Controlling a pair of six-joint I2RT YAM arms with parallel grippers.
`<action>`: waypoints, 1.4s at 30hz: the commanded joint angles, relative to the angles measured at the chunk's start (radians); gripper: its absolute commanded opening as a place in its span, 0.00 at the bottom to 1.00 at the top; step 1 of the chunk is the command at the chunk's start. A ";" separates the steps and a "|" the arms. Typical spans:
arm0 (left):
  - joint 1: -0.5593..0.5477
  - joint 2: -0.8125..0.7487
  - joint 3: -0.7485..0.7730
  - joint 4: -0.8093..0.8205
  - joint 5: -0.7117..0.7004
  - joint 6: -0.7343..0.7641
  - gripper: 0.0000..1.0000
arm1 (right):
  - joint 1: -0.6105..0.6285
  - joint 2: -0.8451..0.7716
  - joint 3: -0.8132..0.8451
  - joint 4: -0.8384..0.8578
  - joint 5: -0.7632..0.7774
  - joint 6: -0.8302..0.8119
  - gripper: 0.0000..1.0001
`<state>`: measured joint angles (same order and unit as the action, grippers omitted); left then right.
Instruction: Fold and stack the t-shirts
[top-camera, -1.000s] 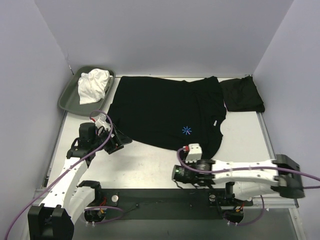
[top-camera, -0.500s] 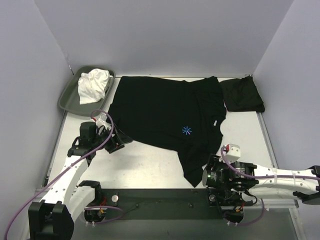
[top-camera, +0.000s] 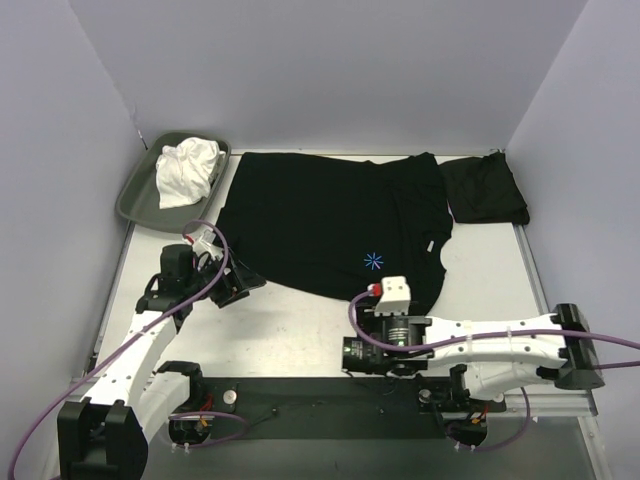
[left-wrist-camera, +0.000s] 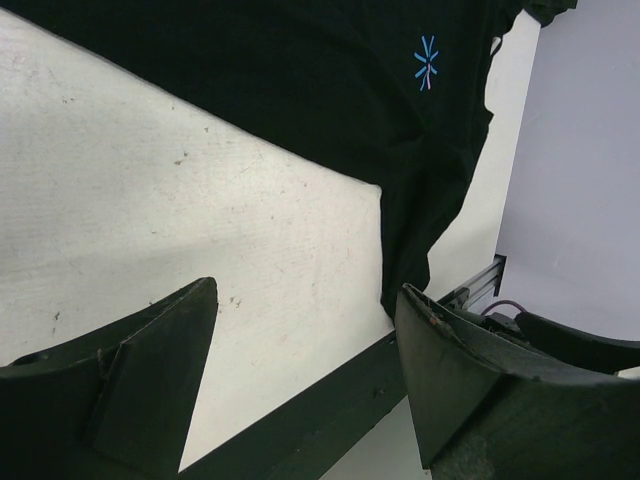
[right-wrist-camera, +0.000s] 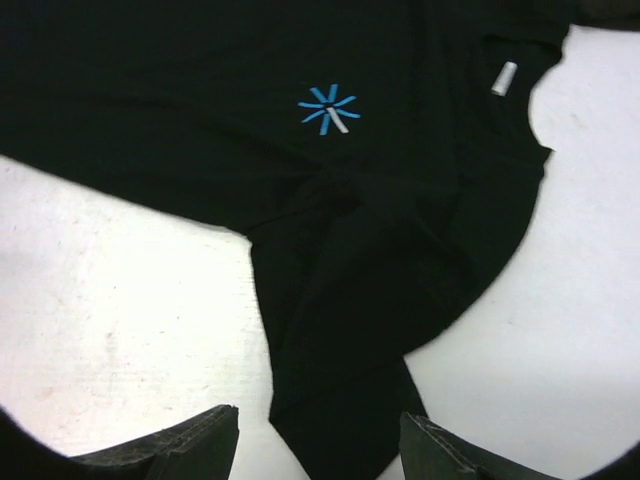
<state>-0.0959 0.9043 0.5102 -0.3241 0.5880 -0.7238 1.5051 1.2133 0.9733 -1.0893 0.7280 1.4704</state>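
**Inspector:** The spread t-shirt (top-camera: 320, 215) is lying flat in mid-scene, blue mark (top-camera: 373, 261) up; a second t-shirt (top-camera: 485, 190) is sitting folded at the far right.

**Supervisor:** Which arm is standing nearer?

**Inspector:** The right gripper (right-wrist-camera: 318, 438) is hovering over the near sleeve (right-wrist-camera: 340, 330), whose long axis is running straight ahead of it toward the mark. Its jaws are gaping wide, holding nothing. The left gripper (left-wrist-camera: 305, 295), likewise spread and empty, is hanging over the table (left-wrist-camera: 150, 200) beside the hem corner.

**Supervisor:** Are the views disagreeing?

**Inspector:** The overhead view is hiding the sleeve tip under the right arm; the right wrist view is showing it lying between the fingers
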 joint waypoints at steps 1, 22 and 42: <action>0.005 -0.021 -0.010 0.045 0.021 0.017 0.81 | -0.022 0.124 0.025 0.162 0.002 -0.186 0.62; 0.010 -0.042 -0.018 0.033 0.032 0.015 0.81 | -0.278 0.256 -0.206 0.799 -0.303 -0.556 0.61; 0.018 -0.025 -0.019 0.039 0.033 0.026 0.81 | -0.322 0.247 -0.255 0.850 -0.363 -0.575 0.60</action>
<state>-0.0872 0.8772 0.4881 -0.3244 0.6064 -0.7200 1.1896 1.5219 0.7383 -0.1974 0.3496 0.9028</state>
